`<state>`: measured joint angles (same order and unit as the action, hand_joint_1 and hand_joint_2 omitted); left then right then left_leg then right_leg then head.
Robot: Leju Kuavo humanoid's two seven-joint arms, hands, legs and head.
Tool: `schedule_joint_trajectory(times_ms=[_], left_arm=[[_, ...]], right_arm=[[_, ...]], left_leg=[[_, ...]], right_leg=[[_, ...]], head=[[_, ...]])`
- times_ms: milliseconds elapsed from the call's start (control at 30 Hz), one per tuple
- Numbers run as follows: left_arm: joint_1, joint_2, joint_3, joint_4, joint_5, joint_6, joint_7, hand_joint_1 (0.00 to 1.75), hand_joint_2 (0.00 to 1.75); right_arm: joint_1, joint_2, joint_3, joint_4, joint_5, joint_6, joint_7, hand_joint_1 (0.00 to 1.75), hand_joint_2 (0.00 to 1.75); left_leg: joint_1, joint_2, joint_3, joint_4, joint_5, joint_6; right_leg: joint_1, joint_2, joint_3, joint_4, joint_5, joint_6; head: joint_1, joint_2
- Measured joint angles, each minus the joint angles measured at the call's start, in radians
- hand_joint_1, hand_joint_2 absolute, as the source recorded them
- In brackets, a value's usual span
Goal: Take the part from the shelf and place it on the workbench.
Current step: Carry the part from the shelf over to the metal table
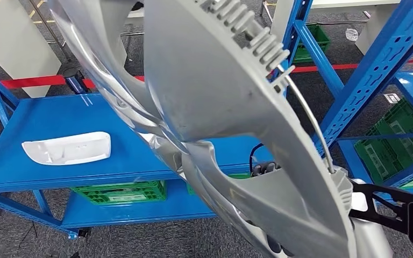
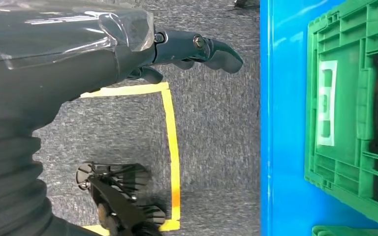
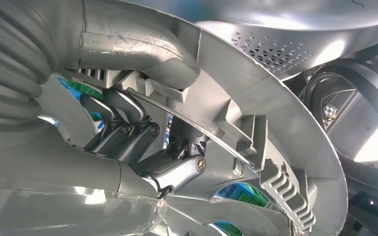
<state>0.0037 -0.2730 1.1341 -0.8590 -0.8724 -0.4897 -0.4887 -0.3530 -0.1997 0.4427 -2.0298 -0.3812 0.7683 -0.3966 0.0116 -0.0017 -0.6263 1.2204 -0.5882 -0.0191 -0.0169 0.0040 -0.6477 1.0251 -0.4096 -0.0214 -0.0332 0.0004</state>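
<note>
The right hand (image 3: pixel 142 142) has its fingers hooked around a rib of the large silver part (image 1: pixel 220 107), held high across the frame's centre. The left hand (image 2: pixel 187 51) hangs empty, fingers extended. That overhanging part could twist loose or strike the blue shelf (image 1: pixel 59 118).

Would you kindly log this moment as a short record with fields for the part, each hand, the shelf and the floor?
part: large silver-grey moulded part, lifted close to the head camera, tilted
right hand: right hand grips the part, fingers curled around an inner rib
left hand: left hand holds nothing, hanging above grey carpet
shelf: blue shelf with a white plastic piece lying on its upper deck
lower deck: green crate beneath
floor: yellow tape outline on carpet; red line behind the shelf
</note>
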Motion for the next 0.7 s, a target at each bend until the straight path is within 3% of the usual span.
schedule_joint_trajectory(times_ms=[67,100,133,233,267,300,367,400,433,467,500,567,600,633,700], left_arm=[[-0.002,0.004,-0.006,-0.006,0.001,0.0,0.001,0.0,1.75],[-0.003,0.006,-0.01,-0.01,0.002,0.001,0.001,0.0,1.75],[-0.003,0.007,-0.012,-0.012,0.002,0.001,0.002,0.0,1.75],[-0.002,0.009,-0.014,-0.02,0.003,0.002,0.004,0.0,1.75],[-0.001,0.008,-0.014,-0.025,0.003,0.001,0.007,0.0,1.75],[-0.001,0.007,-0.016,-0.03,0.004,0.001,0.011,0.0,1.75],[-0.001,0.004,-0.021,-0.042,0.005,-0.001,0.02,0.0,1.75],[0.0,0.003,-0.023,-0.048,0.007,-0.002,0.026,0.0,1.75],[0.001,0.002,-0.024,-0.054,0.009,-0.002,0.032,0.0,1.75],[0.002,0.001,-0.026,-0.062,0.012,-0.003,0.039,0.0,1.75],[0.004,-0.001,-0.027,-0.072,0.014,-0.005,0.045,0.0,1.75],[0.008,-0.004,-0.028,-0.097,0.015,-0.013,0.057,0.0,1.75],[0.011,-0.007,-0.029,-0.111,0.015,-0.019,0.061,0.0,1.75],[0.015,-0.008,-0.029,-0.125,0.014,-0.025,0.065,0.0,1.75],[0.025,-0.012,-0.028,-0.15,0.007,-0.036,0.07,0.0,1.75]], right_arm=[[0.0,-0.002,-0.001,0.0,0.002,0.0,-0.004,1.71,1.75],[0.0,-0.002,-0.001,0.0,0.003,0.0,-0.005,1.71,1.75],[0.0,-0.003,-0.001,0.0,0.004,0.0,-0.005,1.71,1.75],[0.0,-0.005,-0.002,0.0,0.009,-0.002,-0.006,1.71,1.75],[0.001,-0.007,-0.002,0.0,0.014,-0.004,-0.006,1.71,1.75],[0.001,-0.009,-0.003,0.0,0.022,-0.007,-0.008,1.71,1.75],[0.009,-0.014,-0.005,0.0,0.046,-0.012,-0.019,1.71,1.75],[0.018,-0.016,-0.006,0.0,0.061,-0.012,-0.029,1.71,1.75],[0.028,-0.018,-0.008,0.0,0.078,-0.012,-0.044,1.71,1.75],[0.038,-0.02,-0.008,0.0,0.093,-0.011,-0.062,1.71,1.75],[0.046,-0.022,-0.008,0.0,0.107,-0.01,-0.082,1.71,1.75],[0.052,-0.023,-0.008,-0.001,0.13,-0.01,-0.111,1.71,1.75],[0.055,-0.022,-0.008,-0.003,0.141,-0.012,-0.121,1.71,1.75],[0.059,-0.021,-0.009,-0.006,0.154,-0.014,-0.127,1.71,1.75],[0.072,-0.017,-0.011,-0.014,0.178,-0.02,-0.134,1.71,1.75]], left_leg=[[-0.006,0.0,0.1,-0.149,0.036,0.015],[-0.011,0.0,0.129,-0.199,0.047,0.022],[-0.016,0.0,0.139,-0.222,0.051,0.028],[-0.023,0.003,0.128,-0.237,0.083,0.046],[-0.022,0.005,0.124,-0.246,0.1,0.053],[-0.019,0.007,0.116,-0.255,0.118,0.059],[-0.017,0.008,0.09,-0.26,0.147,0.066],[-0.018,0.008,0.073,-0.26,0.159,0.066],[-0.018,0.008,0.057,-0.259,0.171,0.066],[-0.018,0.008,0.04,-0.257,0.183,0.064],[-0.017,0.008,0.023,-0.254,0.194,0.062],[-0.018,0.008,-0.008,-0.24,0.209,0.054],[-0.019,0.008,-0.02,-0.232,0.216,0.049],[-0.02,0.008,-0.028,-0.225,0.221,0.044],[-0.019,0.008,-0.035,-0.221,0.236,0.031]], right_leg=[[0.002,0.0,-0.011,-0.001,0.016,0.006],[0.002,-0.001,-0.013,-0.003,0.023,0.01],[0.001,-0.003,-0.014,-0.004,0.029,0.016],[-0.003,-0.005,-0.018,-0.016,0.049,0.035],[-0.003,-0.005,-0.024,-0.007,0.036,0.034],[-0.002,-0.005,-0.036,0.022,0.005,0.03],[-0.002,-0.005,-0.072,0.138,-0.088,0.02],[-0.002,-0.005,-0.085,0.204,-0.123,0.021],[-0.003,-0.005,-0.088,0.252,-0.139,0.027],[-0.004,-0.005,-0.075,0.268,-0.136,0.038],[-0.005,-0.005,-0.042,0.247,-0.121,0.049],[-0.006,-0.005,0.068,0.115,-0.102,0.06],[-0.005,-0.005,0.117,0.048,-0.108,0.055],[-0.003,-0.004,0.147,0.0,-0.118,0.048],[0.002,-0.003,0.152,-0.024,-0.126,0.031]], head=[[0.001,0.0],[0.001,0.0],[0.001,0.0],[0.001,0.0],[0.002,0.0],[0.003,0.0],[0.005,0.0],[0.005,0.0],[0.005,0.0],[0.005,0.0],[0.005,0.0],[0.005,0.0],[0.004,0.0],[0.004,0.0],[0.004,0.0]])
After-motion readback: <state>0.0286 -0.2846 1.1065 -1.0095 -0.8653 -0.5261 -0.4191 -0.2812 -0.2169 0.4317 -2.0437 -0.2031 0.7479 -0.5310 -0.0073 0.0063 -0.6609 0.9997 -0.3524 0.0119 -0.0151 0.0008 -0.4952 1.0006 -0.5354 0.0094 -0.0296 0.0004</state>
